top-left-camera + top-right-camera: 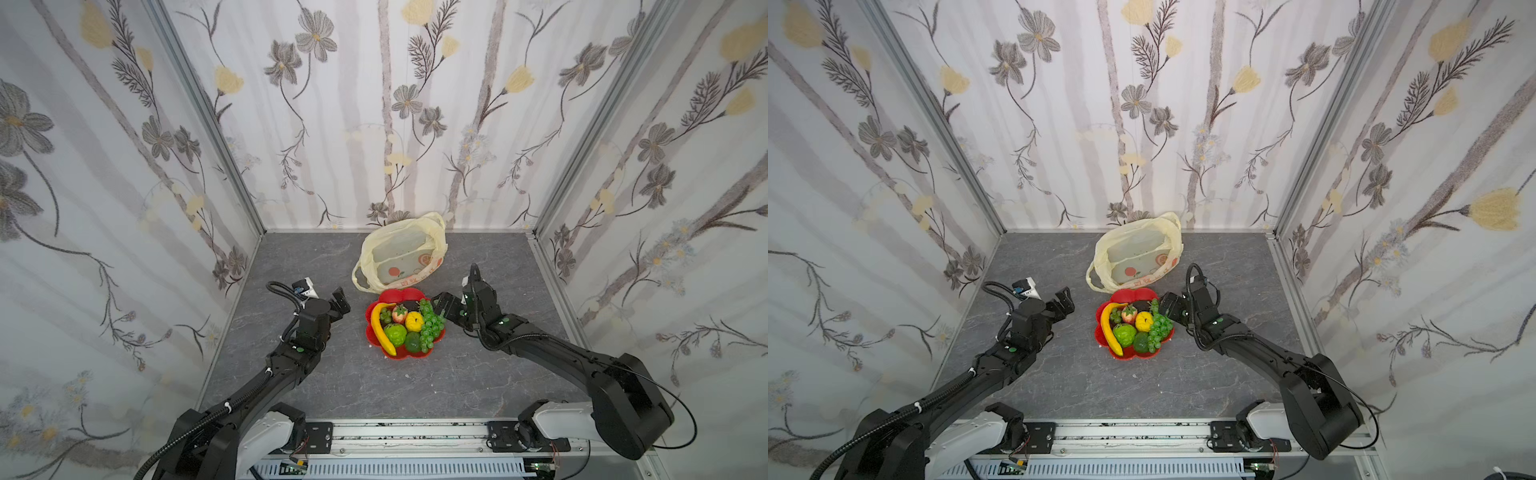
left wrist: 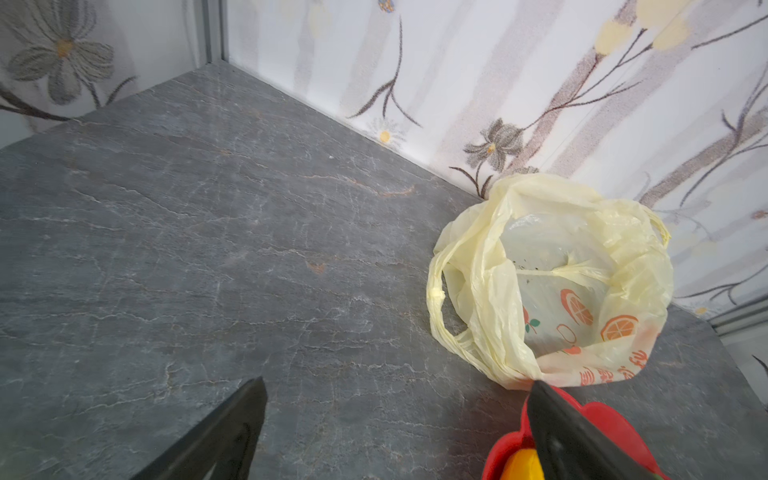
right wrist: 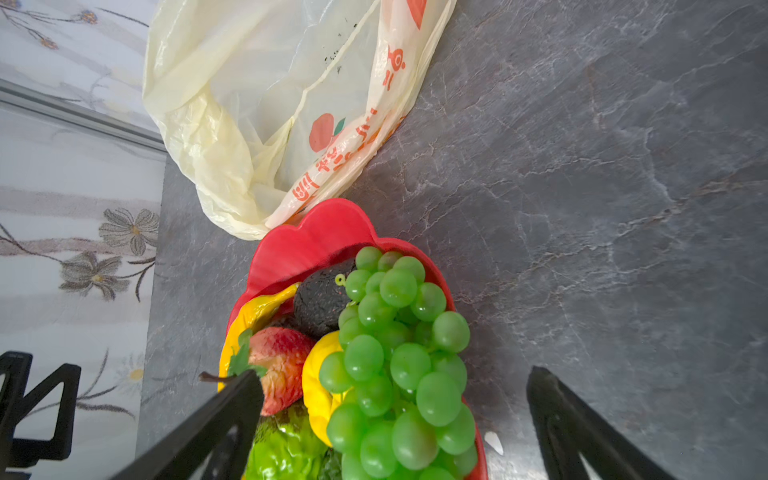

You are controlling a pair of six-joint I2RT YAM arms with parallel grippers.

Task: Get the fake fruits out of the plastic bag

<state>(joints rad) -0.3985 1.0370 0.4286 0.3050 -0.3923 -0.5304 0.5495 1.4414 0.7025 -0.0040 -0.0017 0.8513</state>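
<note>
A: Counting left to right?
B: Left fingers spread apart, near one red plate — on it one banana, one strawberry, one orange, one big grape bunch.
A: And the bag?
B: One, on the tabletop behind the plate, touching its far rim. Right fingers, also apart, just beside the grape bunch.
</note>
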